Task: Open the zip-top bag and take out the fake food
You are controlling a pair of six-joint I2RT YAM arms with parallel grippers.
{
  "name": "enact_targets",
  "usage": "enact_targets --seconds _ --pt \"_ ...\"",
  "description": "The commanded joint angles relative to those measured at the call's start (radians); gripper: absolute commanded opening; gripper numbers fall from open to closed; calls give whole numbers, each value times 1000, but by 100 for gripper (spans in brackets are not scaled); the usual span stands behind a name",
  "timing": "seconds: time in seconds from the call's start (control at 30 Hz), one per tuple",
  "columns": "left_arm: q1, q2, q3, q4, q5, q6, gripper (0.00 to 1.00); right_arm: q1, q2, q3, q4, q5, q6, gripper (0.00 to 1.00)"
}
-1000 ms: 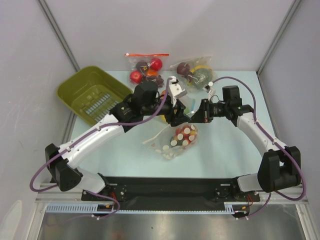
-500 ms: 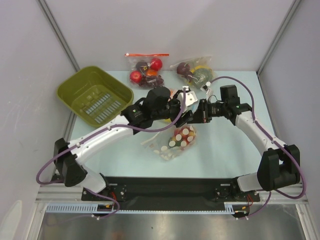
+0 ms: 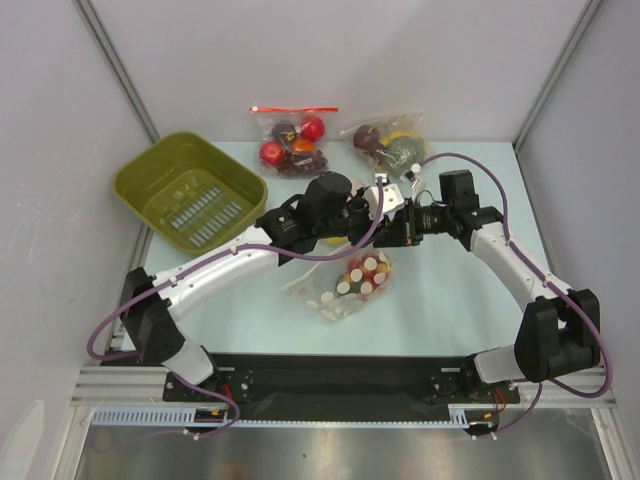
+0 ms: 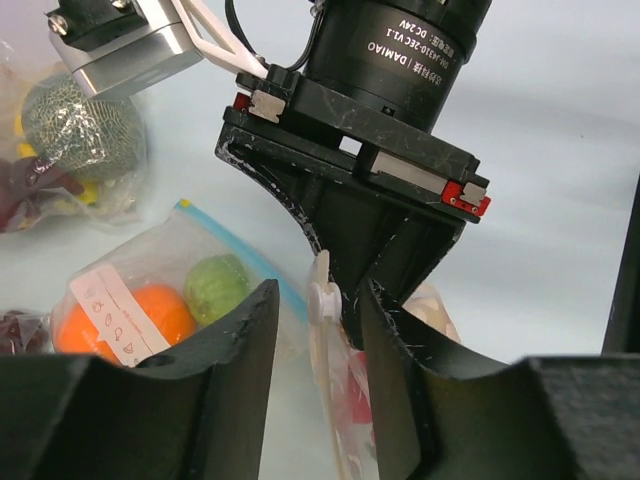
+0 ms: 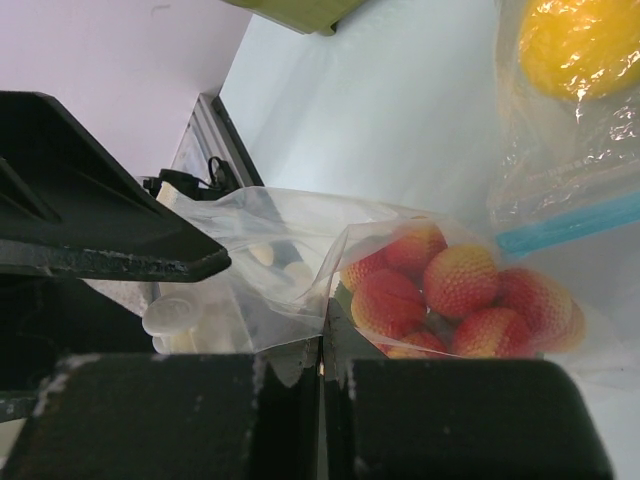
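Left arm (image 3: 225, 268) has shifted only a little since a second ago, keeping the left gripper (image 4: 318, 300) nose to nose with the right gripper (image 5: 322, 362). The left jaws stand parted either side of the zip-top bag (image 3: 340, 290) lip, not pinching it. Right gripper stays clenched on that lip, with the bag sagging just below both grippers (it has not shifted) and the fake food (image 5: 455, 282) heaped inside near the right fingertips.

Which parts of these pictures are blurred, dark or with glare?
Right wrist view: the right gripper is dark and blurred; glare on the clear bag of yellow fruit. Left wrist view: the left gripper is blurred, the motor label sharp. Top view: even, soft light.
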Motion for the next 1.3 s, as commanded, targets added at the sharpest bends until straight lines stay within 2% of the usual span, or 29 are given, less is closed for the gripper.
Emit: enact_targets --seconds 0.0,0.07,0.1,0.43,0.77,1.07,1.1,1.2,1.27 --pt "-2 12 46 49 7 13 42 6 -10 34 19 -33 2 0" --pt "-2 15 48 45 4 13 38 7 -10 34 20 -33 0 0" --pt "-2 17 45 43 7 13 32 7 -7 35 16 -35 -1 0" --pt "-2 12 23 28 61 5 0 6 -13 35 16 -18 -18 0" --pt "24 -16 -34 8 64 7 0 -94 -64 -4 85 -64 28 0" --pt "58 -25 -38 -6 62 10 0 -117 -68 5 49 -86 -5 0" --pt "61 -25 -34 -7 65 10 0 -117 -67 14 7 -84 -23 1" --pt "72 -13 -6 -27 94 7 0 -112 -74 78 -145 -54 -133 39" --pt "89 4 47 -88 131 7 0 -111 -85 124 -211 -15 -195 53"
